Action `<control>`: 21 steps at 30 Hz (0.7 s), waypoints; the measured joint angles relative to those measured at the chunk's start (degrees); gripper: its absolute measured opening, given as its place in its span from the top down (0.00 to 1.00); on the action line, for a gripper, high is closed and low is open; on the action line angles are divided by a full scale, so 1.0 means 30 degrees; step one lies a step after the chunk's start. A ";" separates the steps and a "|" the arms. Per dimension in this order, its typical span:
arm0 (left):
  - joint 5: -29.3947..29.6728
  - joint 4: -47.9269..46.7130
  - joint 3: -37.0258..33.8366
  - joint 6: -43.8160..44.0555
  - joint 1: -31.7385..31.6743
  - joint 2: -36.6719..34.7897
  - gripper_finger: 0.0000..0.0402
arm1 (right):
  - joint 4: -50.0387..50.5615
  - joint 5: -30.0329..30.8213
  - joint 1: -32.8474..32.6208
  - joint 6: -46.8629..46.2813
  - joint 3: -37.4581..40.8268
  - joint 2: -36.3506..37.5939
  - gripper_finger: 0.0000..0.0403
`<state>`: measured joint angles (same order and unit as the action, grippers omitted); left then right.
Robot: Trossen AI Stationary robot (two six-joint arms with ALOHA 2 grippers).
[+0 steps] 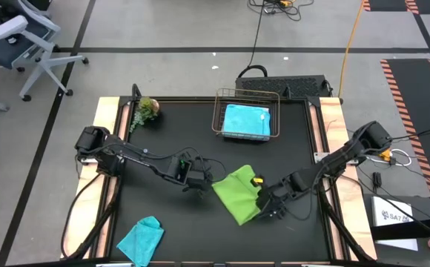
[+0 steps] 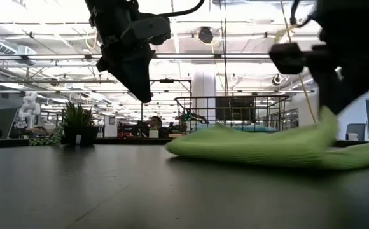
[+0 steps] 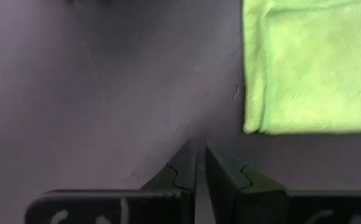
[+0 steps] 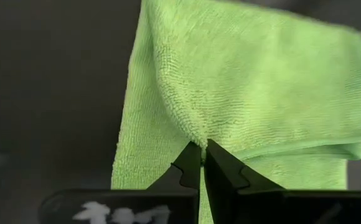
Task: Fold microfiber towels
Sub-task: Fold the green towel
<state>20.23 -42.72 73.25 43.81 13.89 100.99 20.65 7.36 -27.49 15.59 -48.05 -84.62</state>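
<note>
My right fingers (image 4: pixel 202 152) pinch the lime green towel's (image 1: pixel 237 193) edge; I should lift evenly, left fingers (image 3: pixel 199 155) clenched empty.

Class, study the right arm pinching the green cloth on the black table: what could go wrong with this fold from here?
1. The right gripper is shut on only a small bunch at the edge of the lime green microfiber towel, so the cloth could slip out when lifted.
2. The towel already lies doubled; lifting one point may drag the layers askew.
3. The left gripper, shut and empty, hangs above the table beside the towel without pinning it, so the whole cloth may slide.
</note>
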 joint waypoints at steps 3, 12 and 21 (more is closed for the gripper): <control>0.0139 0.0066 0.0000 0.0000 0.0000 0.0000 0.92 | 0.1199 -0.0026 -0.0196 0.0007 0.0007 -0.0168 1.00; 0.0275 0.0372 0.0000 0.0076 0.0000 0.0000 0.92 | 0.1768 0.0026 -0.0246 -0.2748 0.0007 -0.0146 0.92; 0.0778 0.3259 0.0000 -0.2926 -0.0055 0.0000 0.92 | 0.5500 0.1306 -0.0236 -0.7933 -0.0666 0.0056 0.81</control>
<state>22.56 -32.94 73.25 35.03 13.72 100.99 37.15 11.28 -28.20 -8.20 -50.05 -84.45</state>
